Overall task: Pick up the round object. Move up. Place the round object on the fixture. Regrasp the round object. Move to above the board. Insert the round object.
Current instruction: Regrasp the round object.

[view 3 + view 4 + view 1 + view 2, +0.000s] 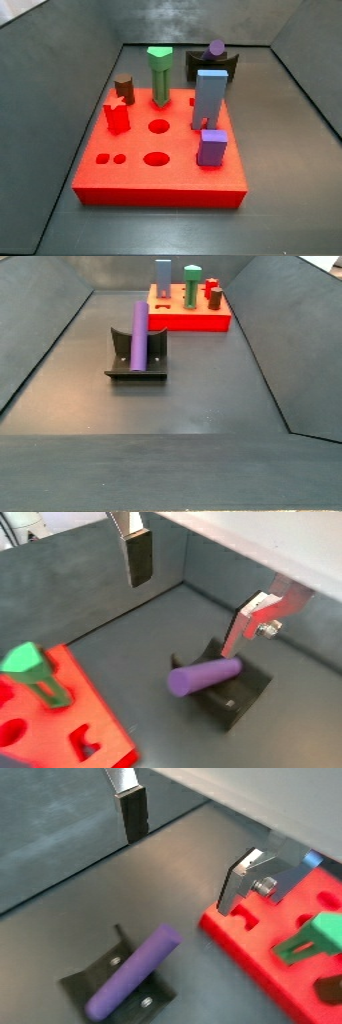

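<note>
My gripper [201,587] hangs above the floor with its jaws spread wide and nothing between them; in both wrist views one finger [138,557] shows as a silver plate with a dark pad, well apart from its partner [247,880]. The purple rod [139,332] lies on the fixture [138,360], leaning along the bracket's upright, and I am not touching it. In a wrist view the rod [203,675] rests across the dark bracket [230,692], clear of both fingers. The red board [160,150] sits beyond the fixture in a side view, carrying a green peg [159,75], a blue block [210,95], a small violet block [213,147] and a red piece [116,118], with round holes [158,127] open in its top.
</note>
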